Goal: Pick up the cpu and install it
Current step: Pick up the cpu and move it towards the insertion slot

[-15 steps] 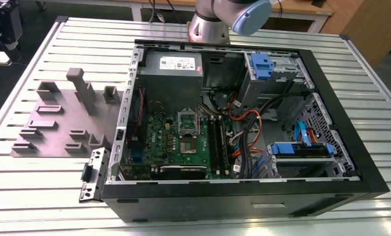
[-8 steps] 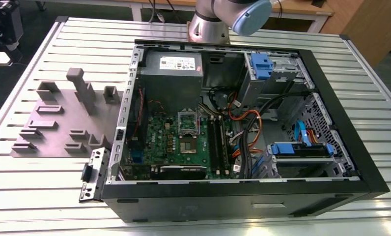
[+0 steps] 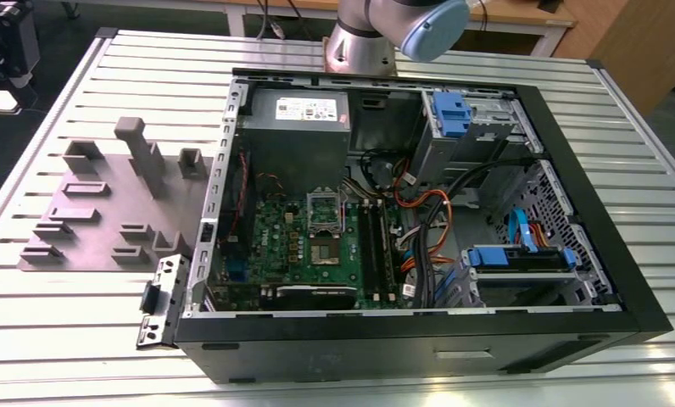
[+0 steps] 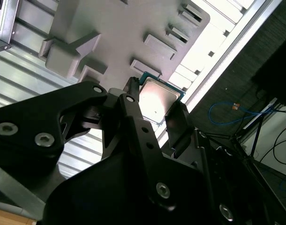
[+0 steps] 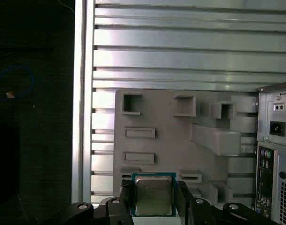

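Across the exterior view, you see the arm (image 3: 366, 38) standing behind the open computer case (image 3: 428, 348), with the grey tray (image 3: 89, 220) on that view's left. Through the second wrist view, your gripper (image 4: 154, 97) is clamped on the cpu (image 4: 159, 95), a finger (image 4: 136, 112) against each side. Through the first wrist view, the cpu (image 5: 154, 196) sits between the fingers, held over the tray (image 5: 171, 136).

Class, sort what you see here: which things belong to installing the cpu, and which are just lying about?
Belong to the job:
cpu
gripper, shut on it
socket frame on the motherboard

Lying about:
grey fixture tray
power supply
blue drive brackets
cables
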